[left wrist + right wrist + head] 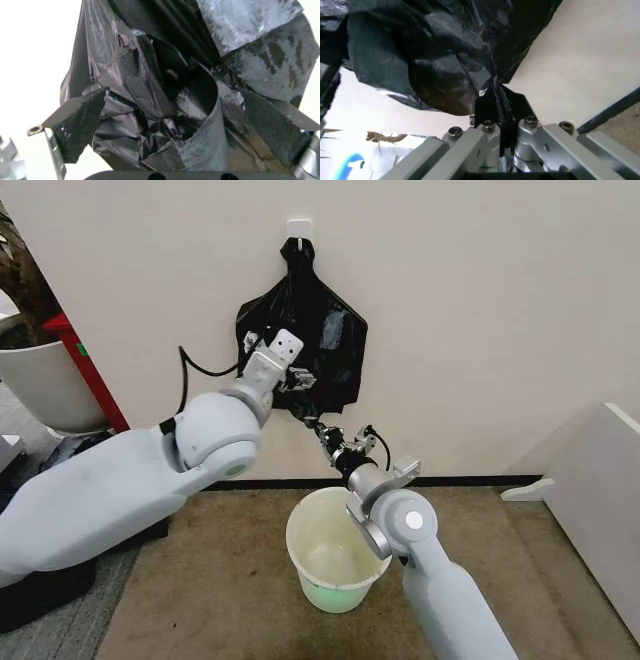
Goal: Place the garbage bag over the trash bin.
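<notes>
Both arms are raised toward the wall, where the bag (318, 330) hangs from a white hook (298, 227), above and behind the bin (335, 550) on the brown carpet. The left arm reaches up and across from the left, elbow bent, its left gripper (297, 383) pressed into the bag's lower middle. In the left wrist view its fingers (80, 123) are spread wide, with crumpled black film (165, 123) bunched between them. The right arm rises beside the bin, forearm angled up and leftward, and the right gripper (322, 428) meets the bag's bottom edge. Its fingers (492, 107) are closed, pinching the film (440, 67) at the lowest corner.
</notes>
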### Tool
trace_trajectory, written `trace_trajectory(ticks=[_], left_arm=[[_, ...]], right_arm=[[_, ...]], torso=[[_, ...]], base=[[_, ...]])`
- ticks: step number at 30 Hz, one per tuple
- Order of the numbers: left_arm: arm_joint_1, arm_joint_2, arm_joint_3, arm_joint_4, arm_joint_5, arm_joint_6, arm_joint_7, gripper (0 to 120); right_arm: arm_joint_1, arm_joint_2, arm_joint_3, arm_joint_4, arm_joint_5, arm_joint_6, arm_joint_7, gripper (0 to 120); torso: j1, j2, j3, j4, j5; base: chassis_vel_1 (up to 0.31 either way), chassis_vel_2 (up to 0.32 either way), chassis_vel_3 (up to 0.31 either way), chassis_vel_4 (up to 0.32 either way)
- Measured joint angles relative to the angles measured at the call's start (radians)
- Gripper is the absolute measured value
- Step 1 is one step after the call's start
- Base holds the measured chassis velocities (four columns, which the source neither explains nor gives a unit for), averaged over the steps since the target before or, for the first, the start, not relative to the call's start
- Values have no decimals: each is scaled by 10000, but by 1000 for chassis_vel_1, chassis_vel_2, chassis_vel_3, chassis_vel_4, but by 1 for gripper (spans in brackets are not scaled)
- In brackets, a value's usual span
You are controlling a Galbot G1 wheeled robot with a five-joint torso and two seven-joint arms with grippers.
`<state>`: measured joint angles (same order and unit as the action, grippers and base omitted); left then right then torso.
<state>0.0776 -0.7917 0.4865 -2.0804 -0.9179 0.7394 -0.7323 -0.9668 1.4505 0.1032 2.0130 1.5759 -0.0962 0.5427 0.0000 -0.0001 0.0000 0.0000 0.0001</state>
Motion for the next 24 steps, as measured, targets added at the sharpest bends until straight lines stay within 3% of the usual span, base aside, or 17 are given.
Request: trace_trajectory(ticks=[14,24], left_arm=[[-47,-581,416,572,-22,-10,-548,100],[10,-445,424,652,-19,-25,-877,100]], right_arm=[[-167,-32,181,175,22,-45,-49,0],[-244,-32,273,232,24,-52,-59,0]], torso=[[0,2,0,-1,0],[0,1,0,0,-1]], base=[[0,0,0,0],[0,0,0,0]])
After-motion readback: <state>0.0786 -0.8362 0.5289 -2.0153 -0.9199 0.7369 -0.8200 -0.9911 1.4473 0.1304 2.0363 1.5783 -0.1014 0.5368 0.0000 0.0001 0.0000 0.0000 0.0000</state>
